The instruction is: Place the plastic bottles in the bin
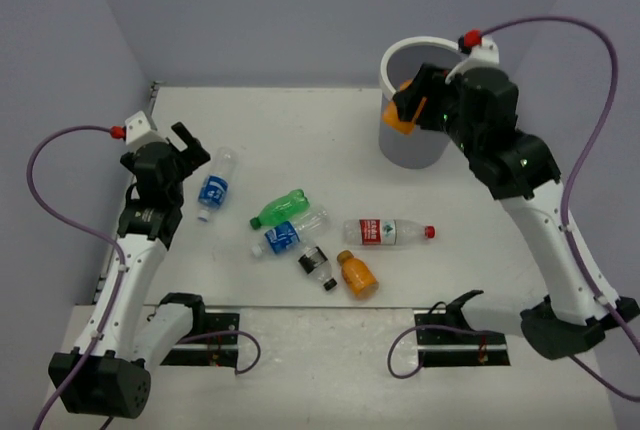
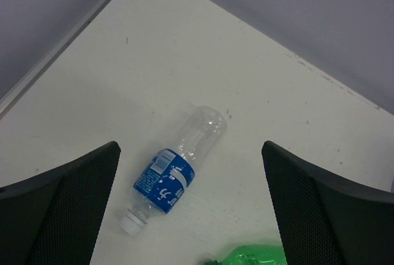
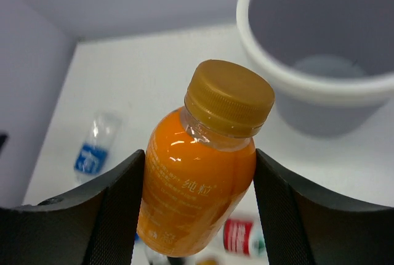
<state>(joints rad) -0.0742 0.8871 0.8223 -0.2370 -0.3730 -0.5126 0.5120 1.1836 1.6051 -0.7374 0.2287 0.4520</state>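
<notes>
Orange is the colour to watch: your right jaws are clamped on an orange bottle (image 3: 200, 172), cap up, held in the air just beside the white rim of the bin (image 3: 308, 86) and not yet over its mouth. As much of the bin's inside as the right wrist view shows holds no bottle, so I judge none has been delivered yet and this is the first one on its way.

Six are left lying on the table (image 1: 300, 130). A blue-labelled bottle (image 2: 175, 172) lies on its side below your left jaws, which stand wide apart above it and touch nothing. The green bottle (image 1: 278, 210), a second blue-labelled bottle (image 1: 285, 237), the dark-labelled bottle (image 1: 316, 264) and the other orange bottle (image 1: 357, 274) are clustered mid-table. The red-labelled bottle (image 1: 385, 231) lies just to their right. All are well apart from the bin.
</notes>
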